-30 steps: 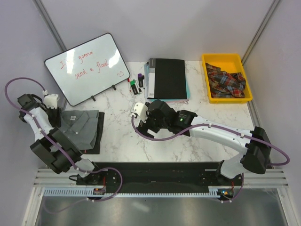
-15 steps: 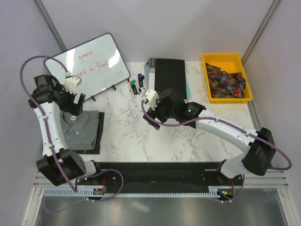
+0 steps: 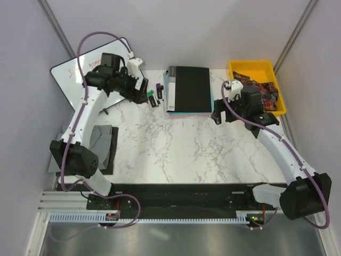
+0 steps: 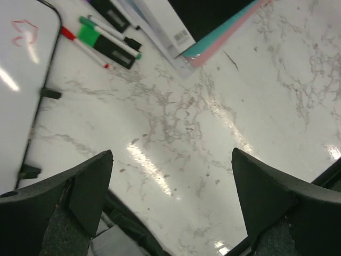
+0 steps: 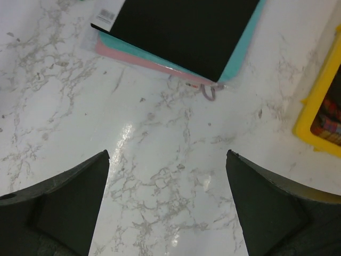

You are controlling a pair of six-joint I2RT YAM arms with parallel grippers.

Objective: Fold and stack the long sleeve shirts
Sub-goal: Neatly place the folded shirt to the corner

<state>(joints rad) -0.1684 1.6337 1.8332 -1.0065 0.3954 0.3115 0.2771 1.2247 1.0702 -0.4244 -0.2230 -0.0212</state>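
Top external view, grey shirt [image 3: 102,140] folded atop dark shirt [image 3: 110,160] at near-left edge of the counter [image 3: 170,144], left pincer [image 4: 170,202] spread wide near the markers [image 4: 104,40], right pincer [image 5: 168,205] likewise spread, near the book [image 5: 181,32]

Your table [image 3: 176,144] looks like polished white marble with grey veins, smooth enough to throw bright glare in both wrist views. The grey shirt [image 3: 100,140] is soft, matt cloth. The dark shirt [image 3: 110,160] is matt cloth too, its weave too small to tell. The book [image 3: 189,88] has a flat matt black cover over teal and pink sheets. The whiteboard [image 4: 21,80] is glossy, streaked with glare. The bin [image 3: 253,65] is smooth yellow plastic, holding plaid cloth [image 3: 270,98]. On your left hand [image 4: 171,157] the fingers [image 4: 80,197] are matt black with a grainy face, and the right hand [image 5: 168,157] looks alike.
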